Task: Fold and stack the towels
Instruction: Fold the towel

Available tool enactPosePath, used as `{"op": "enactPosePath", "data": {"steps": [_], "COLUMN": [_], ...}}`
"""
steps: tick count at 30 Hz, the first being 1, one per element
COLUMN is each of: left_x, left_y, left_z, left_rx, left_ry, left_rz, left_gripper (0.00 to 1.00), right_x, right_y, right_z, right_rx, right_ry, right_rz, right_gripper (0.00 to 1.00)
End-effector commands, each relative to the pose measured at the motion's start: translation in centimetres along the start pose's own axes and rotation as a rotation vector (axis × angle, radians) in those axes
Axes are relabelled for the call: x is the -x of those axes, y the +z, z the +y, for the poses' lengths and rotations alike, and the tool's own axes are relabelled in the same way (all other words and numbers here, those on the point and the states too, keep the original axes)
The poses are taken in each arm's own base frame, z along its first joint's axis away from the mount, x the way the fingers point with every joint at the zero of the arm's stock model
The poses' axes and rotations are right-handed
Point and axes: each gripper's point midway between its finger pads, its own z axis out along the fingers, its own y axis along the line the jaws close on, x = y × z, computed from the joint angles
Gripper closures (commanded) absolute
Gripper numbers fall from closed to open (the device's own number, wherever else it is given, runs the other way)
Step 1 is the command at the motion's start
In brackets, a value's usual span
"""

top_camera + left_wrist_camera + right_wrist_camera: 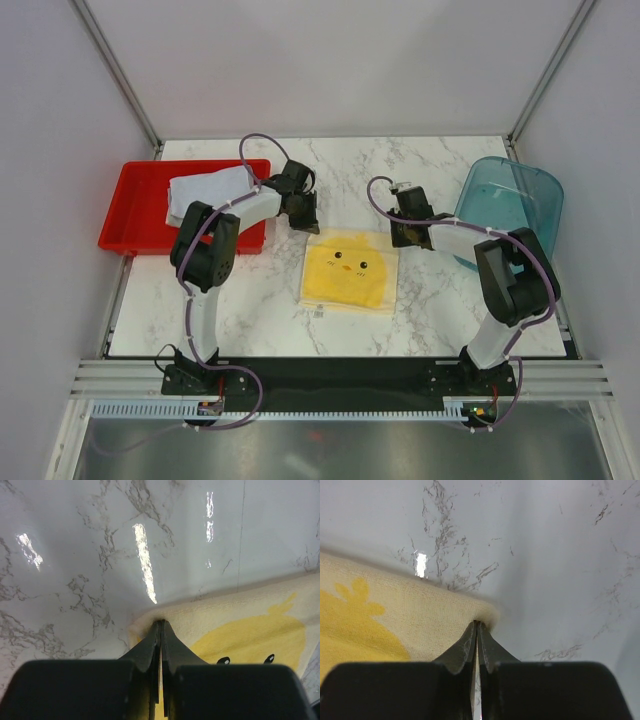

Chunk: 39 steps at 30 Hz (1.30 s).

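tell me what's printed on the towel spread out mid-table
The towel is cream with a yellow chick face, black eyes, orange beak; best in the top external view.

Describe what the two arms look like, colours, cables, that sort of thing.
Both the left arm and right arm have white links between bulky black joint housings. A thin lavender cable loops along each. The left end effector and right end effector are black, their fingers tapering to narrow tips. No markings show.
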Motion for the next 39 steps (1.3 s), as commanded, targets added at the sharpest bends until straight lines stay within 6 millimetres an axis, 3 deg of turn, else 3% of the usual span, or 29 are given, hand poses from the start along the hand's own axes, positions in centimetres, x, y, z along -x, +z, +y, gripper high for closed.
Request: {"op": "enactPosePath", "data": {"steps": [1,3,7,10,13,16,18,21,25,30,35,39], "left_x": [-0.3,-0.3,-0.4,0.7,2.5,4.4,4.4,4.6,4.9,5.9,6.4,5.5], "left_y": [0.9,1.1,0.7,-0.7,-2.6,-3.8,-3.5,-3.7,-4.3,-5.3,-6.7,-6.8], "left_z": [1.0,1.4,1.3,0.7,0.6,1.2,1.7,1.2,-1.1,-1.4,-1.0,-1.2], "left_rx": [0.017,0.024,0.023,0.012,0.031,0.052,0.040,-0.016,-0.137,-0.153,-0.193,-0.277], "left_ry": [0.026,0.019,0.011,0.024,0.049,0.067,0.055,0.066,0.118,0.170,0.339,0.405], "left_rz": [0.010,0.011,0.008,-0.028,-0.079,-0.119,-0.093,-0.082,-0.071,-0.104,-0.120,-0.080], "left_gripper": [0.96,0.96,0.84,0.61,0.56,0.54,0.54,0.51,0.48,0.47,0.44,0.44], "right_x": [0.2,0.6,1.0,1.6,2.4,2.5,2.3,2.4,2.8,4.1,6.1,6.1], "right_y": [0.9,1.0,0.5,0.1,-0.3,-0.1,0.1,0.1,0.1,-1.2,-3.2,-3.2], "right_z": [-0.4,-0.4,0.0,0.5,0.7,0.9,1.2,1.3,1.4,1.5,2.4,2.9], "right_rx": [-0.010,-0.012,0.004,0.034,0.043,0.053,0.066,0.069,0.070,0.072,0.160,0.292], "right_ry": [-0.020,-0.017,-0.012,-0.023,-0.032,-0.036,-0.036,-0.038,-0.042,-0.027,-0.038,-0.032], "right_rz": [-0.009,-0.016,-0.014,-0.028,-0.039,-0.029,-0.019,-0.020,-0.024,-0.038,-0.062,-0.024], "right_gripper": [0.91,0.91,0.90,0.88,0.87,0.87,0.86,0.85,0.85,0.85,0.68,0.56]}}
